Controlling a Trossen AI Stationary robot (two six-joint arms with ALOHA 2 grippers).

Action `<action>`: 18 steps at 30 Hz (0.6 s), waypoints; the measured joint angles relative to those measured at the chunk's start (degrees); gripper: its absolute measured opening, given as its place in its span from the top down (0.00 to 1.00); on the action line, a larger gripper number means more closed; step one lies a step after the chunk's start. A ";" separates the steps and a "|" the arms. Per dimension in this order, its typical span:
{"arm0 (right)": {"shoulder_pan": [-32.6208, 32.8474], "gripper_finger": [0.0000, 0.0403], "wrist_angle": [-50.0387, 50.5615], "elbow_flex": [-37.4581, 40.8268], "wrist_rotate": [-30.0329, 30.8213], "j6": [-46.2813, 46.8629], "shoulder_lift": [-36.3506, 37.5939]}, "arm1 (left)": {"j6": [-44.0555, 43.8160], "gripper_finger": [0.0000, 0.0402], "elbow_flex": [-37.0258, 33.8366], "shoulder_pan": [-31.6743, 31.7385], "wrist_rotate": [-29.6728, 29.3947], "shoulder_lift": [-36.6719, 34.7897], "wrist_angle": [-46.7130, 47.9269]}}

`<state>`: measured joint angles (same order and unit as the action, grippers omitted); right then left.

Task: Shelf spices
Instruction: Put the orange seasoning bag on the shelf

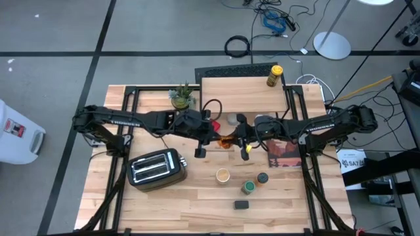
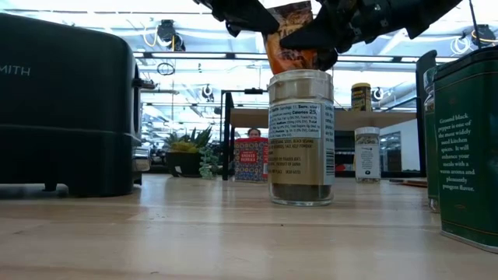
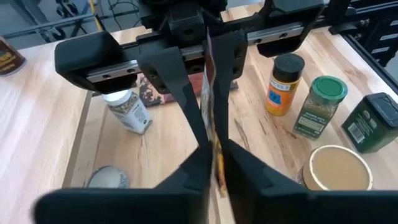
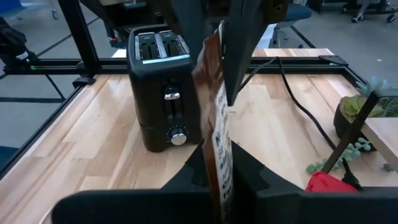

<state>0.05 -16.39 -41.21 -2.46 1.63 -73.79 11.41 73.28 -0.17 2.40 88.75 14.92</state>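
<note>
At the centre of the high view, just below the shelf [image 1: 244,96], both arms meet over an orange-brown spice packet [image 1: 225,140] held off the tabletop [image 1: 164,203]. The left gripper [image 1: 211,138] is letting go of one edge of it and the right gripper [image 1: 239,138] is clamped on the other, probably a handover so that one arm can reach the shelf with it. In the left wrist view the packet stands thin and on edge between the fingers [image 3: 186,112], which suits a flat pouch. One yellow bottle [image 1: 273,75] already stands at the shelf's upper right corner. In the lower middle of the high view a tan-lidded jar [image 1: 223,175], a green-lidded jar, a black-lidded jar and a dark tin [image 1: 241,204] wait on the tabletop, with the toaster [image 1: 156,168] at lower left.
</note>
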 joint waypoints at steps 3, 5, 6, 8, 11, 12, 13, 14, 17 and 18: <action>0.00 0.98 -0.29 0.00 0.21 -0.44 0.75 | 0.03 0.74 0.00 -0.39 -1.08 0.00 -0.48; -0.03 0.98 -0.37 0.00 1.41 -0.84 1.43 | 0.03 0.67 0.00 -0.51 -1.25 0.00 -0.99; -0.10 0.98 0.00 0.00 1.92 -0.96 1.85 | 0.01 0.63 0.00 -0.51 -1.33 -0.02 -1.20; -0.13 0.98 0.38 0.00 2.18 -1.21 2.60 | -0.07 0.56 0.00 -0.65 -1.95 -0.51 -1.12; -0.13 0.98 0.94 0.00 2.32 -1.27 3.84 | -0.13 0.46 0.02 -0.73 -3.17 -1.61 -1.04; -0.13 0.98 1.40 0.00 2.36 -1.27 4.30 | -0.14 0.44 0.02 -0.73 -3.27 -1.99 -1.10; -0.13 0.98 1.67 0.00 2.38 -1.29 4.80 | -0.14 0.41 0.02 -0.73 -3.35 -2.63 -1.31; -0.13 0.98 1.87 0.00 2.38 -1.44 5.37 | -0.16 0.39 0.02 -0.73 -3.37 -3.12 -1.41; -0.13 0.98 2.53 0.00 2.42 -2.43 7.50 | -0.54 0.36 0.02 -0.73 -3.37 -4.91 -2.15; -0.13 0.98 2.64 0.00 2.42 -2.75 8.37 | -0.54 0.35 0.02 -0.76 -3.37 -5.42 -2.33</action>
<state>-0.08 -13.75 -41.21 -0.03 -1.13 -65.42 10.87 73.30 -0.93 -0.97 83.33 12.59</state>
